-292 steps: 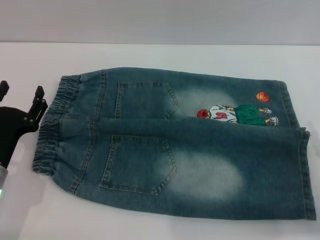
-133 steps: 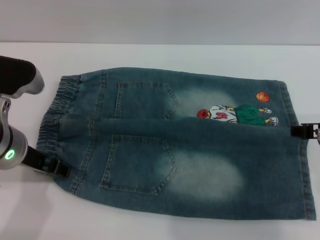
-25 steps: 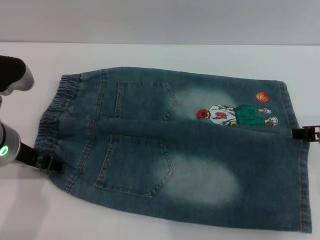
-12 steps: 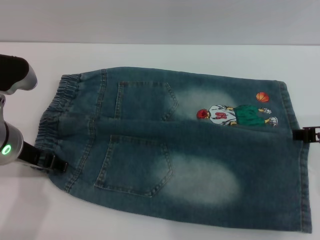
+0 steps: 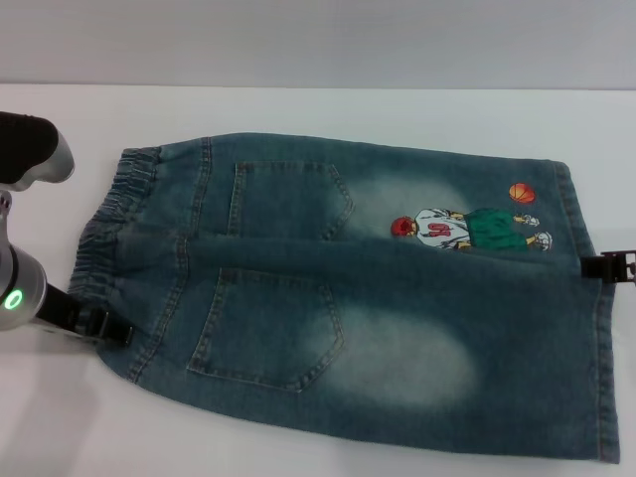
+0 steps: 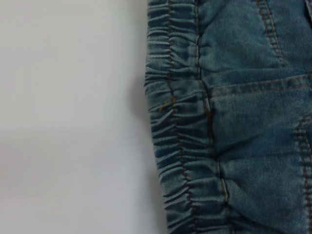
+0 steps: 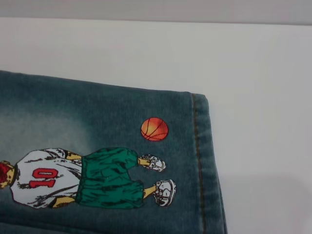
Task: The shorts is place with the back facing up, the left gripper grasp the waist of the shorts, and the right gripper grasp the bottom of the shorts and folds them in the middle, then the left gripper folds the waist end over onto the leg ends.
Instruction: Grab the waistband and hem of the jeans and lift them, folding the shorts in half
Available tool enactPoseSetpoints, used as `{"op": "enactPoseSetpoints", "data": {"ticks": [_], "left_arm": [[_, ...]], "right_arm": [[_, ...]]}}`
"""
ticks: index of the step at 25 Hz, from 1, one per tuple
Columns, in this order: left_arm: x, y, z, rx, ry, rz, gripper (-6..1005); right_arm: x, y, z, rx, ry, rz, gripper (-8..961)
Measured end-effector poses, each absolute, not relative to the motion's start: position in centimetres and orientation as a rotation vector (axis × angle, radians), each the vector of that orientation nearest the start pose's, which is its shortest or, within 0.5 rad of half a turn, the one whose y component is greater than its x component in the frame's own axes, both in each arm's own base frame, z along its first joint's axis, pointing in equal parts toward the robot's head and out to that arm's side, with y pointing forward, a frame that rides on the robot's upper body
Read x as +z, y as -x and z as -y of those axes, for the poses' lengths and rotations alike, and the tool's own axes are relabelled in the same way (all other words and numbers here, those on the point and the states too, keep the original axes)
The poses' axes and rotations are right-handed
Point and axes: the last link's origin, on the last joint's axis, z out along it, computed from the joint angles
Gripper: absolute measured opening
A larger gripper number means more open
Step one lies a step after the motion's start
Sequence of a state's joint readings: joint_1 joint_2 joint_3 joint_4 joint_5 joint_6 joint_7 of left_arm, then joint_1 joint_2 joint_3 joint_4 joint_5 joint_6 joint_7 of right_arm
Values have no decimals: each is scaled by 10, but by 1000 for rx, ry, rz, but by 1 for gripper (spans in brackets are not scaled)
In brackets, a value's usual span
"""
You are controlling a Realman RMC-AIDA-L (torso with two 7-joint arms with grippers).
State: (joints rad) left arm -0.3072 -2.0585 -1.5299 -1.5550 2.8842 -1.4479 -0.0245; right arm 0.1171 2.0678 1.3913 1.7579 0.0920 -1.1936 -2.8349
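shorts (image 5: 368, 298) flat on white table (image 5: 298, 109), grippers at ends

Faded blue denim on the shorts (image 5: 348, 298), paler washed patches below both back pockets, tan stitching along the seams. Darker blue on the puckered waist (image 5: 109, 224). Cartoon print (image 5: 467, 229) on one leg: white jersey with red number 10, green shorts, red head, orange ball (image 5: 522, 192) above. White desk (image 5: 298, 109). Black left hand (image 5: 99, 326), green light (image 5: 13, 300) glowing on its silver arm. Black right hand (image 5: 608, 266).

Head overlooks shorts (image 5: 378, 298); wrists close above.
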Motion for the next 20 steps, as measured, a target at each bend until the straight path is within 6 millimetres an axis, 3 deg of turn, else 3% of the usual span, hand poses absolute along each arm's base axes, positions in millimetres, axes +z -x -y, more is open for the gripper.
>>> {"op": "enactPoseSetpoints", "data": {"ticks": [20], "left_arm": [[11, 247, -314, 539, 1960, 1355, 793]], "right_arm": [[24, -234, -305, -174, 1738, -1298, 658]]}}
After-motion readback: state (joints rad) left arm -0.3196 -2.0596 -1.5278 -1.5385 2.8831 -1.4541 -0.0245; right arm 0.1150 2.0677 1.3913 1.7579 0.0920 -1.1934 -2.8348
